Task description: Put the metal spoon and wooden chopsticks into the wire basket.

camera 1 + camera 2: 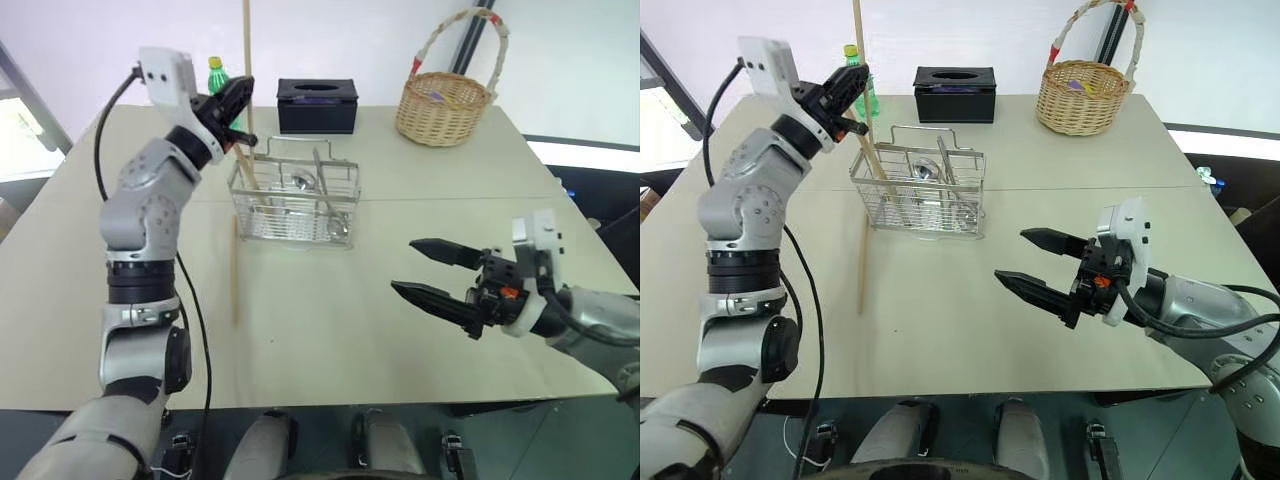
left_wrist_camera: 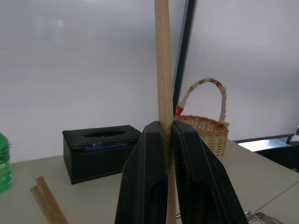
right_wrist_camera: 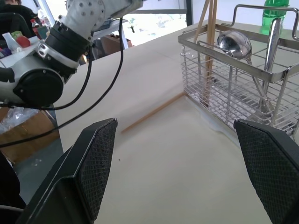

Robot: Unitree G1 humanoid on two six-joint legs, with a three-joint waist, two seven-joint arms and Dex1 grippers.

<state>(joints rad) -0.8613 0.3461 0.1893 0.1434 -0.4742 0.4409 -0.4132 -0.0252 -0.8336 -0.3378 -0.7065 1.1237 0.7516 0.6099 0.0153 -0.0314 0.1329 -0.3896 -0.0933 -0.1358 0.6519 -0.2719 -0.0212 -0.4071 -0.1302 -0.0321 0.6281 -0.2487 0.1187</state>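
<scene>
The wire basket (image 1: 295, 200) stands mid-table. My left gripper (image 1: 243, 95) hovers over its left end, shut on one wooden chopstick (image 2: 163, 70) that stands upright through its fingers. Two more chopsticks (image 3: 208, 32) lean inside the basket's left end. Another chopstick (image 1: 236, 275) lies flat on the table, just outside the basket's left front corner. The metal spoon (image 3: 234, 43) rests inside the basket with its bowl up, next to a second metal handle (image 3: 271, 44). My right gripper (image 1: 403, 265) hangs open and holds nothing, to the right of the basket and nearer to me.
At the table's far side stand a black tissue box (image 1: 317, 105), a green bottle (image 1: 217, 75) and a round wicker basket (image 1: 445, 108) with a tall loop handle. The tabletop (image 1: 330, 330) spreads between basket and near edge.
</scene>
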